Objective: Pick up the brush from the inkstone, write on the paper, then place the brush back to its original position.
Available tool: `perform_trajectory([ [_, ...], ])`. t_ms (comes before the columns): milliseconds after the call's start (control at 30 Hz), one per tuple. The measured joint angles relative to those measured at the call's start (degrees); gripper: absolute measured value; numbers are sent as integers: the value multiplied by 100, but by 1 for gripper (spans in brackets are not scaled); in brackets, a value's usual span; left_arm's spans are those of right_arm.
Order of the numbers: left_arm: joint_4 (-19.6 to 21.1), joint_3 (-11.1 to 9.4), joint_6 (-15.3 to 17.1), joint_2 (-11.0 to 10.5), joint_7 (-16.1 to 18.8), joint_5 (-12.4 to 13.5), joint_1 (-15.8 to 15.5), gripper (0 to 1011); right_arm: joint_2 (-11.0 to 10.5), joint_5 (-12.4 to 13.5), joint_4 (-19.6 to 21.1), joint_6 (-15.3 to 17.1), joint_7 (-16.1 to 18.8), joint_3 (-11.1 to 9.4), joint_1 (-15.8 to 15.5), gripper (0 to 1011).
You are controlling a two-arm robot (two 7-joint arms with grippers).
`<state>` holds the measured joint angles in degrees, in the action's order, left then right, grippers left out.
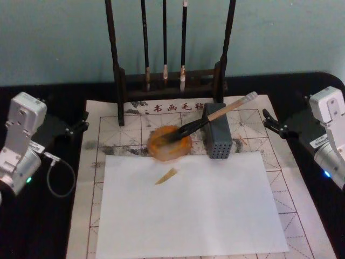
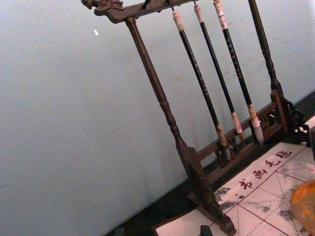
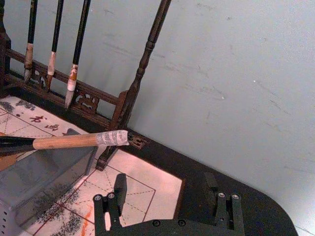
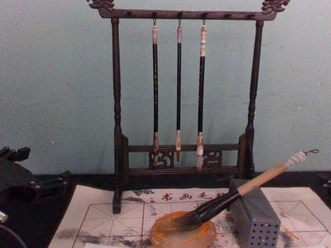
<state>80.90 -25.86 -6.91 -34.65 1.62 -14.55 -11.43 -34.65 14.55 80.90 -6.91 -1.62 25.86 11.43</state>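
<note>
The brush [image 1: 215, 115] lies with its bristles in the inkstone [image 1: 170, 144] and its shaft leaning on the grey block [image 1: 217, 137], all on the felt mat. The right end effector [image 1: 271, 123] hovers at the mat's right edge, near the brush's cap but apart from it, its fingers spread and empty. The left end effector [image 1: 80, 127] is at the left edge, well apart from the brush; it is released.

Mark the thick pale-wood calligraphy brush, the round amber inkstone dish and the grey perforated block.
thick pale-wood calligraphy brush [image 1: 223, 110]: head view, on the pale shaft.
round amber inkstone dish [image 4: 181, 238]: chest view, on its near outer wall.
grey perforated block [image 1: 220, 147]: head view, on its holed near face.
</note>
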Motion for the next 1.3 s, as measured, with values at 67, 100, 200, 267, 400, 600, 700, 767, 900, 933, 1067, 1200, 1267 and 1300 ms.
perform_trajectory([
  [67,0,0,0,0,0,0,0,1001,0,0,0,0,0,0,0,1000],
  [100,0,0,0,0,0,0,0,1001,0,0,0,0,0,0,0,1000],
  [200,0,0,0,0,0,0,0,1001,0,0,0,0,0,0,1,1000],
  [267,0,0,0,0,0,0,0,1001,0,0,0,0,0,0,0,1000],
  [400,0,0,0,0,0,0,0,1001,0,0,0,0,0,0,0,1000],
  [600,0,0,0,0,0,0,0,1001,0,0,0,0,0,0,0,1000],
  [700,0,0,0,0,0,0,0,1001,0,0,0,0,0,0,0,1000],
  [767,0,0,0,0,0,0,0,1001,0,0,0,0,0,0,0,1000],
  [900,0,0,0,0,0,0,0,1001,0,0,0,0,0,0,0,1000],
  [933,0,0,0,0,0,0,0,1001,0,0,0,0,0,0,0,1000],
  [1067,0,0,0,0,0,0,0,1001,25,-30,-13,-124,66,-20,-1,1000],
  [1200,0,0,0,0,0,0,0,1001,112,73,-60,-323,240,-101,-24,1000],
  [1267,0,-1,0,0,0,0,0,1001,155,154,-77,-392,311,-141,-41,1000],
  [1300,0,0,0,0,0,0,0,1001,211,269,-95,-466,390,-191,-65,1000],
])
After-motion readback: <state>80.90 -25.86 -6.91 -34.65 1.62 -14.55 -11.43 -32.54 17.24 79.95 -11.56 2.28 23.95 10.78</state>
